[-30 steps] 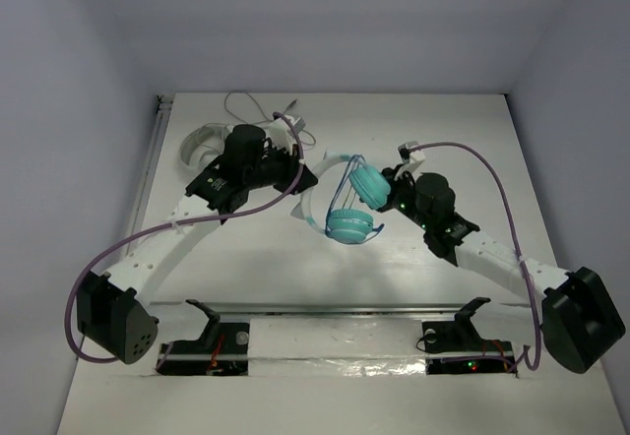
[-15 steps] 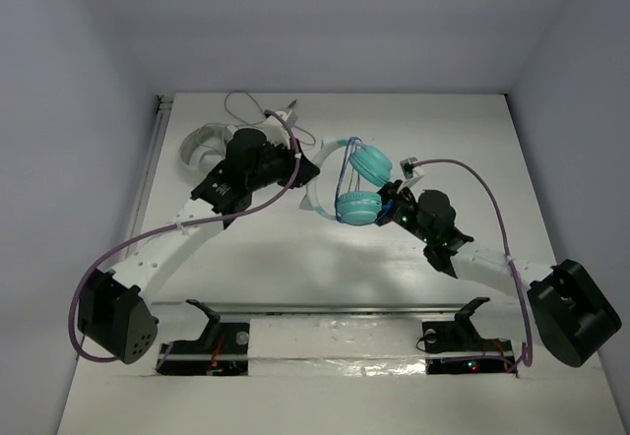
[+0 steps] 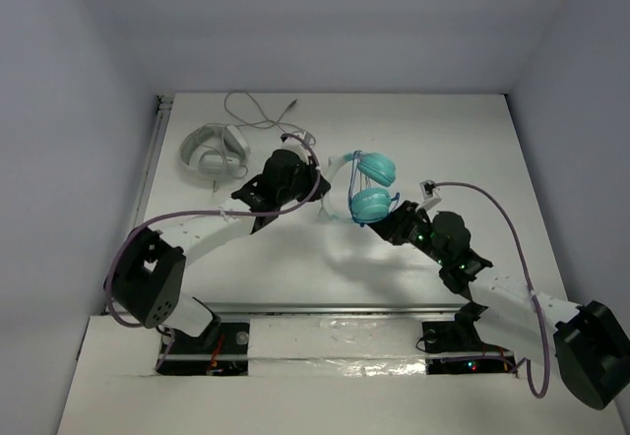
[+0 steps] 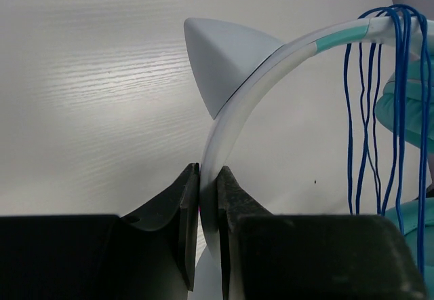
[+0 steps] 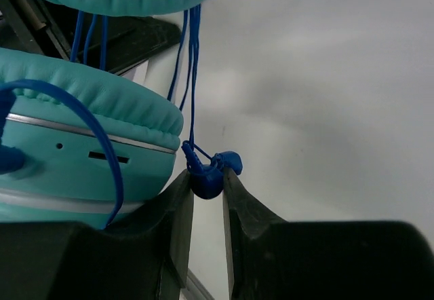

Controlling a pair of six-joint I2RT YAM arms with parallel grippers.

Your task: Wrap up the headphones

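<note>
The headphones (image 3: pixel 369 189) have teal ear cups, a white headband with cat-ear points and a dark blue cable. They are held above the table's middle. My left gripper (image 3: pixel 317 181) is shut on the white headband (image 4: pixel 224 130). Several loops of the blue cable (image 4: pixel 386 110) hang over the band. My right gripper (image 3: pixel 387 223) sits just right of the lower ear cup (image 5: pixel 74 151). It is shut on the cable's blue plug end (image 5: pixel 207 178), next to that cup.
All-white headphones (image 3: pixel 212 150) with a pale cord (image 3: pixel 261 110) lie at the back left. A metal rail (image 3: pixel 335 309) runs along the near edge by the arm bases. Walls close in the table on the left, right and back.
The headphones have moved right and farther back. My left arm swung right with the headband. My right gripper dropped lower and nearer, still holding the cable end.
</note>
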